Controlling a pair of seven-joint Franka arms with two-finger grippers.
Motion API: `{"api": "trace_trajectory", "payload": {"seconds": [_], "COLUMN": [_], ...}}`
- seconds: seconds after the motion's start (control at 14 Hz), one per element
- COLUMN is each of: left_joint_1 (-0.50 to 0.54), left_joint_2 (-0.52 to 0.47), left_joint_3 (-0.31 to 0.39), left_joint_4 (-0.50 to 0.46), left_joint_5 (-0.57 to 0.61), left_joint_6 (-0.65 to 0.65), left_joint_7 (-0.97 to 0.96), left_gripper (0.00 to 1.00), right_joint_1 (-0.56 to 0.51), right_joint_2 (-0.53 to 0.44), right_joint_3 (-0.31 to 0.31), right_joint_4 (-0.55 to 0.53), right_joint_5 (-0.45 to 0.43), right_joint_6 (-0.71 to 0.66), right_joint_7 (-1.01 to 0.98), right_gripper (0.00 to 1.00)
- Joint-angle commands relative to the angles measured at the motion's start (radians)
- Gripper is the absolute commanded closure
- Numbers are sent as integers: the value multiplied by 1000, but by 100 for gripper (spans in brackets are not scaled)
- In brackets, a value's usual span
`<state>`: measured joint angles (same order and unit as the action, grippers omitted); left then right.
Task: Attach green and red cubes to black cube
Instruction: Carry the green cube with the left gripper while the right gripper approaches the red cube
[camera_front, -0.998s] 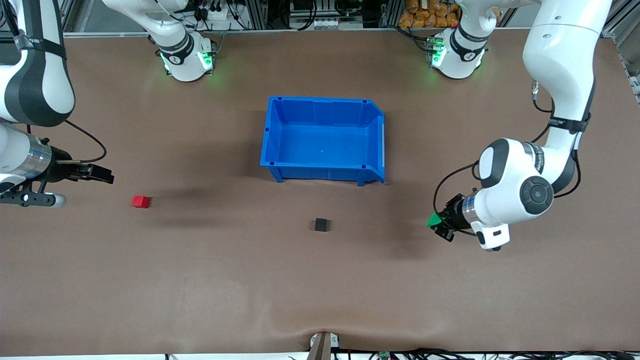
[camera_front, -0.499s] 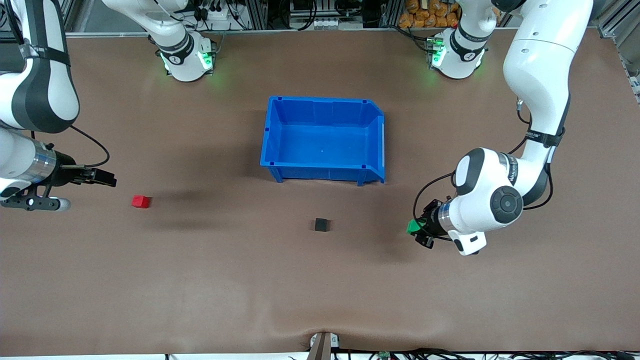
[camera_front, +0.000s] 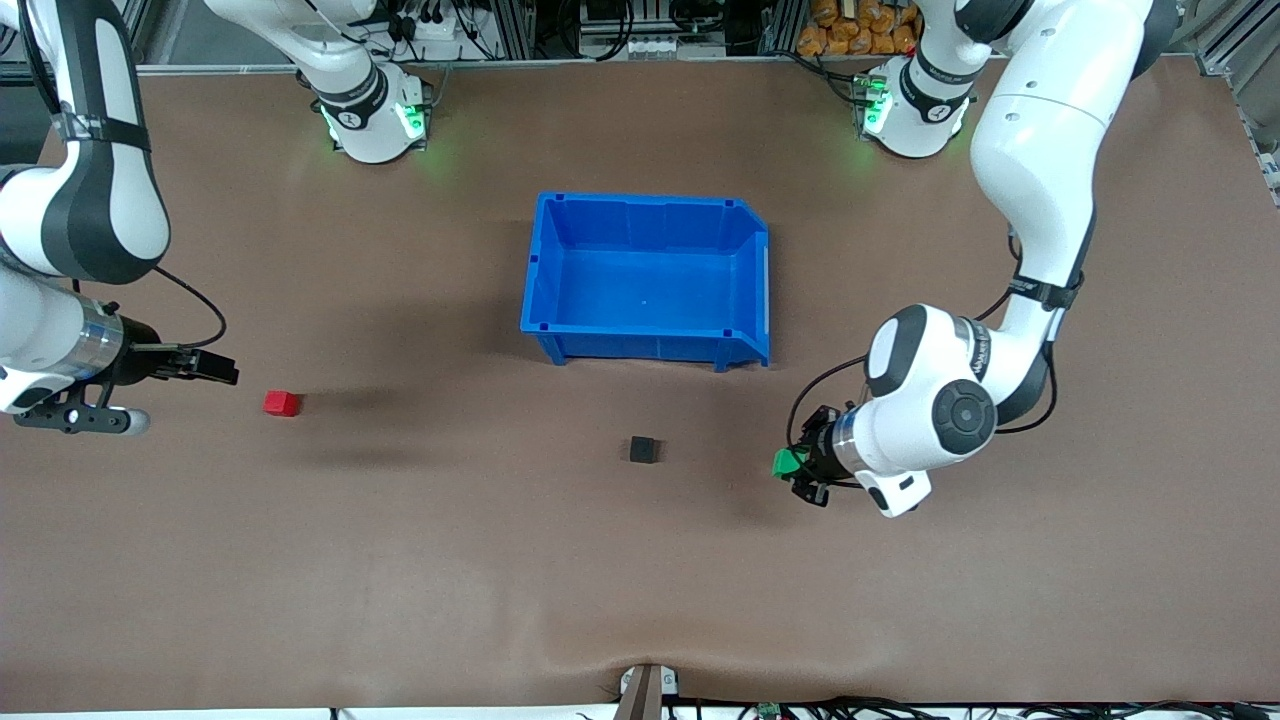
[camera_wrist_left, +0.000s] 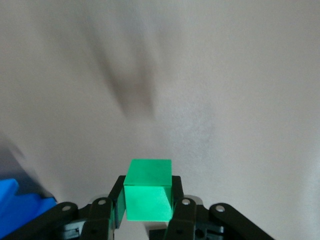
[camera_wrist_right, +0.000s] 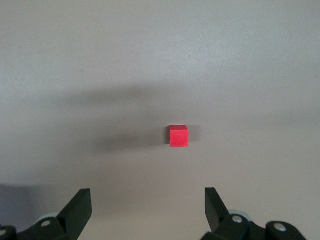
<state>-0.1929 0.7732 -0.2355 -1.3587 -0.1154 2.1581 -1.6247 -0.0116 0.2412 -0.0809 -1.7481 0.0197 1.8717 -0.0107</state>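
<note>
A brown matte table surface (camera_front: 420, 560) fills nearly the whole front view, faintly wrinkled near the lower middle edge, where a small metal bracket (camera_front: 648, 688) sits at the bottom center. Soft grey shadows lie across it at center left and lower right. Along the top edge runs an aluminium frame (camera_front: 640, 30) hung with black cables and power strips; at upper right a heap of orange-brown items (camera_front: 855, 25) shows through. More cables (camera_front: 900, 709) trail along the bottom right edge. Lighting is even and diffuse.
</note>
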Motion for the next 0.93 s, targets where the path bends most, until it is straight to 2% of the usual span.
{"api": "trace_trajectory", "payload": {"seconds": [0.0,0.43,0.64,0.86], "left_joint_1": [-36,-115,-186,-209], "left_joint_2": [35,125,190,204], "left_joint_3": [5,2,15,15], "left_joint_4": [44,99,171,173], "left_joint_5": [-23,-27,-27,-27], "left_joint_6": [41,140,154,164], "left_joint_7": [-62,-161,-237,-263], "left_gripper": [100,100,100,100], "right_joint_1": [-13,-28,-30,-30], "right_joint_2": [24,50,52,64], "right_joint_3": [3,3,3,3], "right_joint_4": [2,2,2,2], "right_joint_5": [-1,0,5,11], "right_joint_6": [7,24,24,26], "right_joint_7": [-9,-12,-12,-12], "right_gripper": [0,0,0,0]}}
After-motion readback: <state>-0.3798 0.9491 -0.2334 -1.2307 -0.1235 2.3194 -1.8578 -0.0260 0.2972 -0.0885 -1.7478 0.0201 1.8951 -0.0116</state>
